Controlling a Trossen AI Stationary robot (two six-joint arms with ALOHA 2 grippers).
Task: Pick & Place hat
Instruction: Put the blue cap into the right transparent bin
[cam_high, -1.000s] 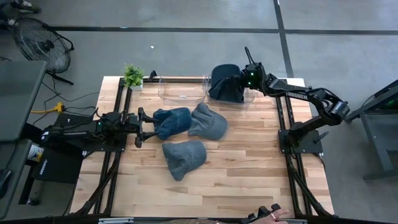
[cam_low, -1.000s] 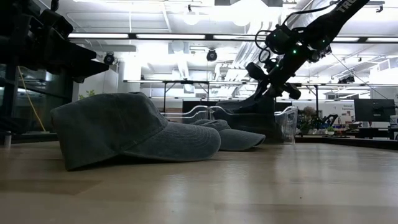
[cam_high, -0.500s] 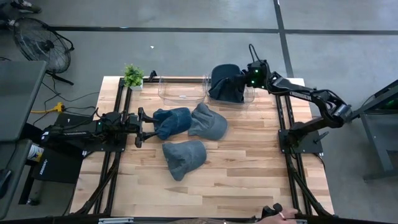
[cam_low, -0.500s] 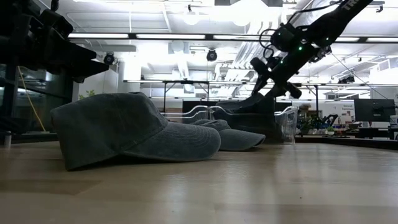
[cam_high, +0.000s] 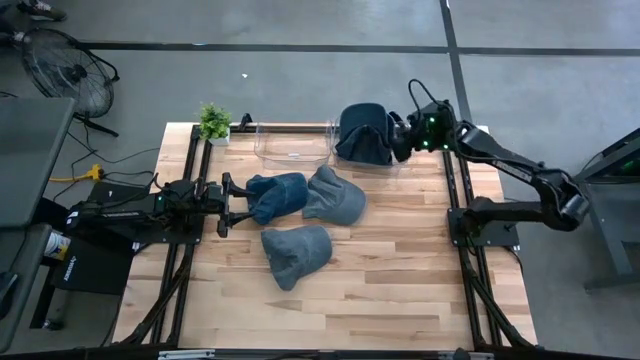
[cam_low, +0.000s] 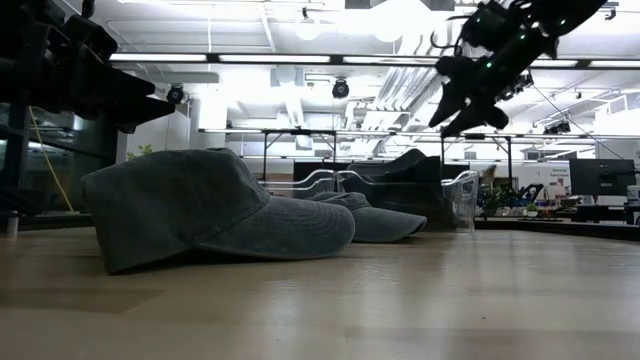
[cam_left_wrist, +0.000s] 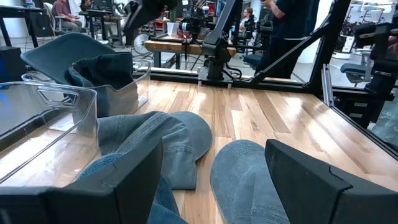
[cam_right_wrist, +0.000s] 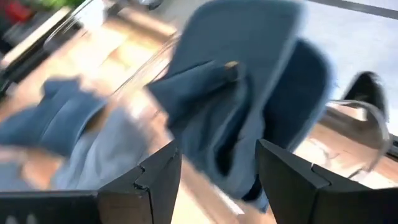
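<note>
Wood-slat table (cam_high: 400, 260) sits mid-frame in the high view, grey floor around it, fan at upper left, small plant (cam_high: 213, 122) at the table's upper-left corner.

Two clear bins at the table's top edge. Empty bin (cam_high: 291, 146) left of the full bin (cam_high: 398, 157); a dark hat (cam_high: 362, 133) sits in the full one, flopped over its rim. Three more hats on the table at frame centre: left hat (cam_high: 277, 192), middle hat (cam_high: 334, 196), lower hat (cam_high: 296, 252).

Right pincer (cam_high: 402, 137) is just right of the binned hat, above the bin. In its wrist view the fingers (cam_right_wrist: 144, 186) stand apart with nothing between them, so it has let go.

Left pincer (cam_high: 237, 203) is at centre-left, fingers spread, right at the left hat's edge, not clamped on it.

Risks, as I judge them:
- Binned hat rides high on the rim; a finger snagging the fabric could drag it back out.
- Left and middle hats touch or overlap, so grabbing one may pull the other.
- Soft fabric: a shallow pinch could slip or catch only a fold.
- Bin is light plastic; a bump may shove it.

No readable brand, label or writing on hats or bins.
</note>
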